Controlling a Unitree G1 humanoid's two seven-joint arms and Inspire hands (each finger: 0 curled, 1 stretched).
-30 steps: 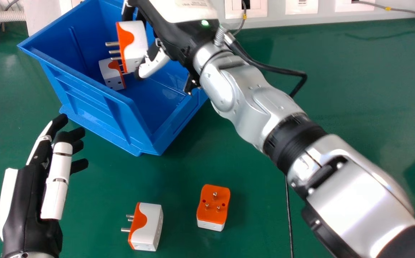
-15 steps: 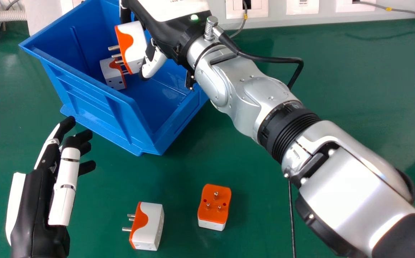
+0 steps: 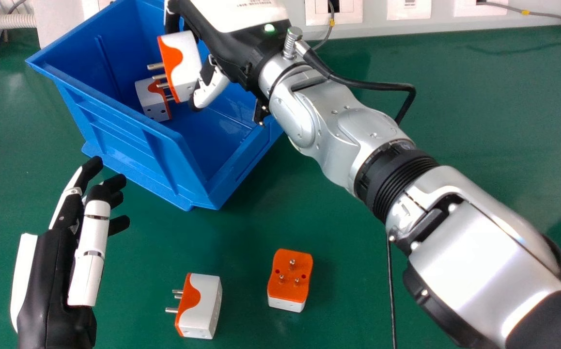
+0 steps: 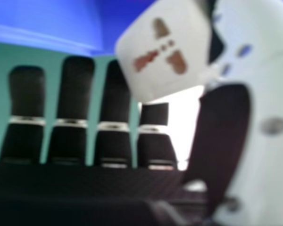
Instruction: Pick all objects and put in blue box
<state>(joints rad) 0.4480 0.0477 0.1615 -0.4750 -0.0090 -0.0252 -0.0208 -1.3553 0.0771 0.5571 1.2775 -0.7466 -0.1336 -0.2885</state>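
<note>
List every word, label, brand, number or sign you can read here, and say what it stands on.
Readable text: none.
Right hand: a line of small print on its white back, too small to read.
Held plug, boxed plug, left table plug, right table plug: none I can make out.
Blue box: none I can make out.

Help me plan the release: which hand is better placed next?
Right, probably: the black-and-white right hand pinches a white-and-orange plug adapter over the blue plastic box, while the left hand is empty and outside it.
</note>
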